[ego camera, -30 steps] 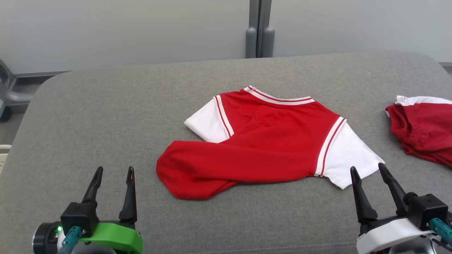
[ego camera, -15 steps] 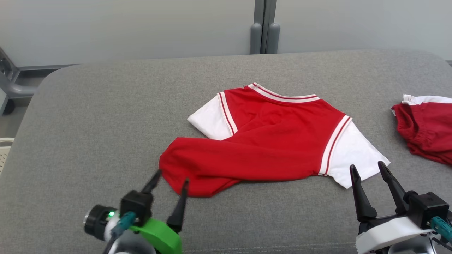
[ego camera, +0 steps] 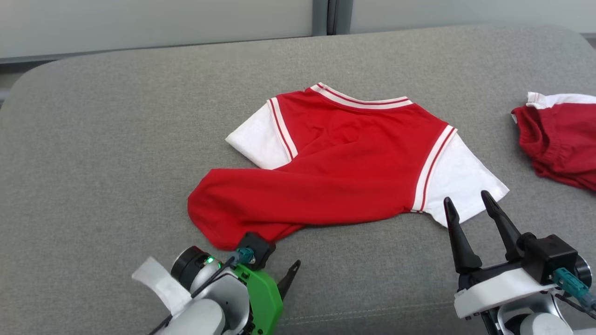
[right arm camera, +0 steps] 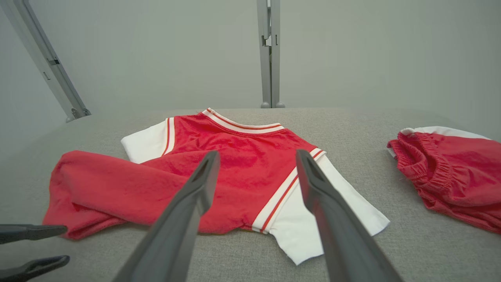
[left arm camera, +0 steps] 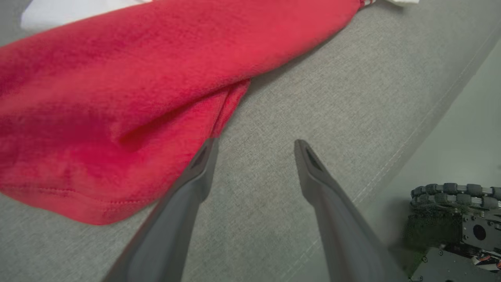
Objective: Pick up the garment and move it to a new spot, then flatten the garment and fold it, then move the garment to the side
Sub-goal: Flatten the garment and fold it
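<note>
Bench (ego camera: 93, 139): grey fabric top, carrying both clothes.
Garment (ego camera: 344, 172): red-and-white shirt lying mid-bench, its lower part doubling over toward the robot's left.
Red shorts (ego camera: 558, 135): lying crumpled at the right edge, well apart from the garment.
Left pincer (left arm camera: 254, 147): standing wide apart, gripping nothing, one finger meeting the garment's near red corner, the other over bare bench.
Right pincer (ego camera: 465, 196): spreading open, empty, hovering just beside the white sleeve (ego camera: 461, 186).

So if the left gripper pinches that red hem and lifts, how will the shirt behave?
Probably floppy: the shirt lies in soft folds, so it should drape from the left gripper. Likely light, since its layers lie thin and flat. It may drag rather than slide, since the grey cushion looks textured.
</note>
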Robot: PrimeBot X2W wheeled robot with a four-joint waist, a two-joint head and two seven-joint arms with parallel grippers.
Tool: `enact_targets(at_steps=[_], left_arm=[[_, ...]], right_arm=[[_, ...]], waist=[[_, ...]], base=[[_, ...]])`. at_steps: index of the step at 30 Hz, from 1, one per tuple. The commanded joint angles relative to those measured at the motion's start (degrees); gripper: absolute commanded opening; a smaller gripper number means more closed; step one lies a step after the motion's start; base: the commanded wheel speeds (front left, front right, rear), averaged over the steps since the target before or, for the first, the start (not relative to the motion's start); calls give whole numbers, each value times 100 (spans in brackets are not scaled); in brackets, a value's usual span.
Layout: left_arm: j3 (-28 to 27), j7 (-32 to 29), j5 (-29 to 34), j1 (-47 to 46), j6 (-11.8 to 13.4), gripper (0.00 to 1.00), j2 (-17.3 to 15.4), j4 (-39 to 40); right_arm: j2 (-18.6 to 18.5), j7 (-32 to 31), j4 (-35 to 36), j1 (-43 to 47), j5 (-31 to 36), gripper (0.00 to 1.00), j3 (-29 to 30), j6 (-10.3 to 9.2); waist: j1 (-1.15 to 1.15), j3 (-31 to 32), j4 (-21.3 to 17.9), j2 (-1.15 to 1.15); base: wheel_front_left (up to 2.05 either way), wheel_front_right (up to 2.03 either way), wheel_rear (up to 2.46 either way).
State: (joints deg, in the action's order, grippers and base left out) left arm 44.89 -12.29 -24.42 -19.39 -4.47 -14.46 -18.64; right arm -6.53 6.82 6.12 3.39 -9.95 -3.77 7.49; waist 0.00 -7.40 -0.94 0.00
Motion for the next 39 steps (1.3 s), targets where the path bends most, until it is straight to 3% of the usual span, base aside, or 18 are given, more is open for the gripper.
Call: enact_targets(at_steps=[1,14,15,16,17,18,23,27,28,29,30,33,39], left_arm=[[39,-32,22,-197,-53,100,-3,-124],[155,-397,82,-899,-136,100,-212,-1003],[195,-496,67,-901,-154,89,-224,-1031],[237,-591,63,-911,-176,64,-239,-1033],[276,-637,44,-941,-201,38,-260,-998],[311,-667,60,-1002,-209,0,-282,-940],[698,-1054,60,-1232,-288,0,-561,-469],[1543,-1542,-295,-1510,-302,0,-1064,455],[1543,-1542,-295,-1510,-302,0,-1064,455],[1976,-1754,-673,-1704,-300,0,-1402,1070],[1976,-1754,-673,-1704,-300,0,-1402,1070],[2519,-2106,-1145,-2084,-296,0,-1909,1981],[2811,-2483,-1623,-2835,-295,0,-2667,3341]], right_arm=[[-5,51,-20,-93,0,100,0,0],[116,318,-320,-340,-19,100,-6,0],[122,322,-336,-353,-13,100,-6,0],[125,337,-347,-365,-12,100,-15,0],[130,339,-355,-382,-14,100,-29,0],[131,345,-364,-389,-12,100,-37,0],[124,349,-398,-403,-5,100,-27,0],[125,352,-409,-392,-26,100,15,0],[125,352,-409,-392,-26,100,15,0],[117,359,-410,-393,-49,100,36,0],[117,359,-410,-393,-49,100,36,0],[111,369,-419,-394,-63,100,67,0],[139,388,-421,-467,-92,100,68,0]], waist=[[0,-309,-249,0],[0,-603,-446,0],[0,-603,-437,0],[0,-606,-426,0],[0,-611,-414,0],[0,-614,-399,0],[0,-600,-311,0],[0,-571,-249,0],[0,-571,-249,0],[0,-566,-224,0],[0,-566,-224,0],[0,-568,-189,0],[0,-639,-171,0]], base=[[0,0,0],[0,0,0],[0,0,0],[0,0,0],[0,0,0],[0,0,0],[0,0,0],[0,0,0],[0,0,0],[0,0,0],[0,0,0],[0,0,0],[0,0,0]])
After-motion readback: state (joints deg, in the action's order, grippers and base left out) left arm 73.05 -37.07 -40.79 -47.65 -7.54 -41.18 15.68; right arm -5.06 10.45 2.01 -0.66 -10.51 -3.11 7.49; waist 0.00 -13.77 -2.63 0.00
